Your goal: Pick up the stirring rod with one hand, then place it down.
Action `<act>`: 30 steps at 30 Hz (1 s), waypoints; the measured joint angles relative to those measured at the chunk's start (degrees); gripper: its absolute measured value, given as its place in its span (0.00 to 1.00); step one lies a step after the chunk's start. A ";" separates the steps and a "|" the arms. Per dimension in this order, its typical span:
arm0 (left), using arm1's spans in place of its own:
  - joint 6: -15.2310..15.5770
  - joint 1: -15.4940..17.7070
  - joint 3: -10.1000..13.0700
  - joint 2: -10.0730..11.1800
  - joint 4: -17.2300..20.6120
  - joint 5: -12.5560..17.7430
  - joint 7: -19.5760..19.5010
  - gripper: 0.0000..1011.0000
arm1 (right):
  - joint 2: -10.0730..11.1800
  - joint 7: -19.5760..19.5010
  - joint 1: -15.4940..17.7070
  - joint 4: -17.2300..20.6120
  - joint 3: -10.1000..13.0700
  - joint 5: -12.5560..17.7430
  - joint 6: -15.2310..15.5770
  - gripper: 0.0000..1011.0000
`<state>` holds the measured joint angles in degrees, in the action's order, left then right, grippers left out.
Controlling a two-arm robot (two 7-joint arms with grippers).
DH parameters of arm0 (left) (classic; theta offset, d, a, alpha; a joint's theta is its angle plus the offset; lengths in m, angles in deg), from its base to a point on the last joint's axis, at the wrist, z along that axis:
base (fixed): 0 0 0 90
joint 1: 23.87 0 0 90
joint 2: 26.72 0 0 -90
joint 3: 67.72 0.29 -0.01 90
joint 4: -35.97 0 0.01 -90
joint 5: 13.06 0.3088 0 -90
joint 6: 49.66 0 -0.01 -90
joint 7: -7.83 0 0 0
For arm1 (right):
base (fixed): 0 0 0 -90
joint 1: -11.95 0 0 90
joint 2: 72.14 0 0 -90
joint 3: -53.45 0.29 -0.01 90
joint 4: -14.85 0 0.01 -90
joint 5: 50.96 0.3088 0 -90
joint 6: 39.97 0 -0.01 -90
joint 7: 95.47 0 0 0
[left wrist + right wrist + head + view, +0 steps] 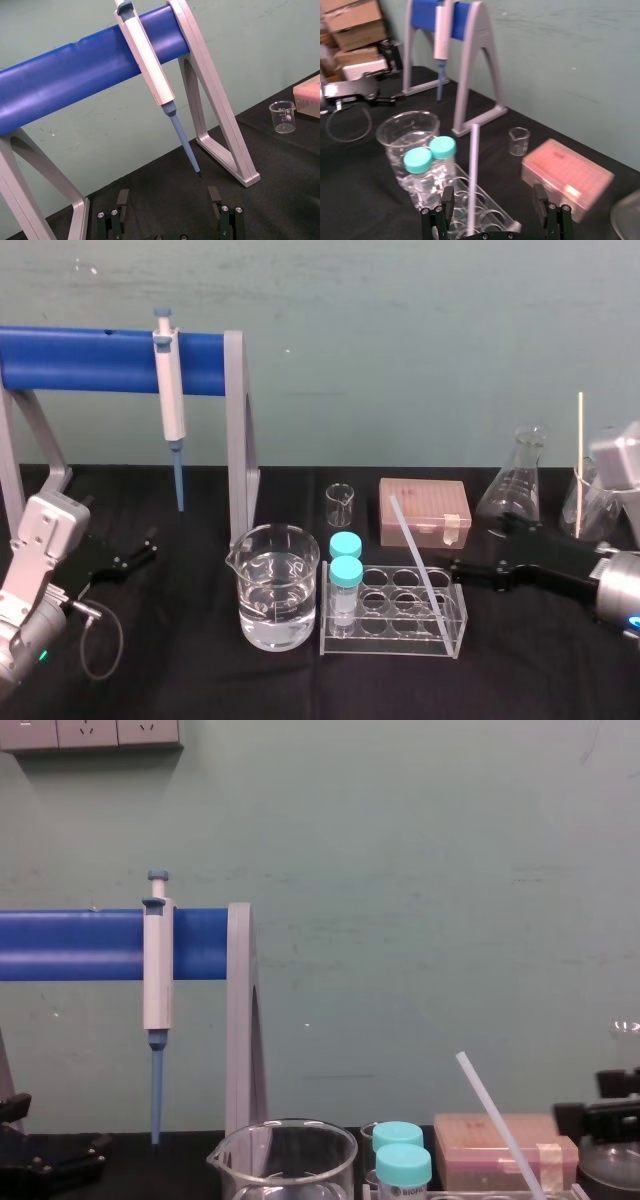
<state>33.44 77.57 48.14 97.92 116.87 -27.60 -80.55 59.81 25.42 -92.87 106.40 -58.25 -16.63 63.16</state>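
The stirring rod (415, 558) leans tilted in the tube rack (395, 645), its foot at the rack's right end. Just right of the rack, the right gripper (493, 195) hovers with jaws spread wide and empty, the rod ahead of their gap and untouched. The left gripper (168, 195) sits on the desk well left of the rack, jaws released.

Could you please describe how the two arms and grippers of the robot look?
Both arms end in light grey wrist housings. The left gripper and right gripper are black, with two flat, blocky fingers fastened by silver screws. A thin grey cable loops beside the left wrist, which carries a small green light; the right wrist shows a blue light.
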 joint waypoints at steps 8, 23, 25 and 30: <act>0.00 0.00 0.00 0.00 0.00 0.00 0.00 0.99 | -2.33 2.57 -5.07 -3.19 -4.47 -2.62 0.41 0.99; 0.00 -0.01 0.00 0.00 0.00 0.00 0.00 0.99 | -7.57 1.62 -10.13 -9.09 -8.34 -5.23 2.12 0.99; 0.00 0.00 0.00 0.00 0.00 0.00 0.00 0.99 | -7.94 1.29 -10.35 -9.41 -8.55 -5.70 1.87 0.99; 0.00 0.00 0.00 0.00 0.00 0.00 0.00 0.99 | -7.90 1.28 -10.33 -9.39 -8.54 -5.70 1.86 0.99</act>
<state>33.43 77.56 48.14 97.92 116.87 -27.60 -80.55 51.92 26.71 -103.20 97.01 -66.79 -22.33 65.02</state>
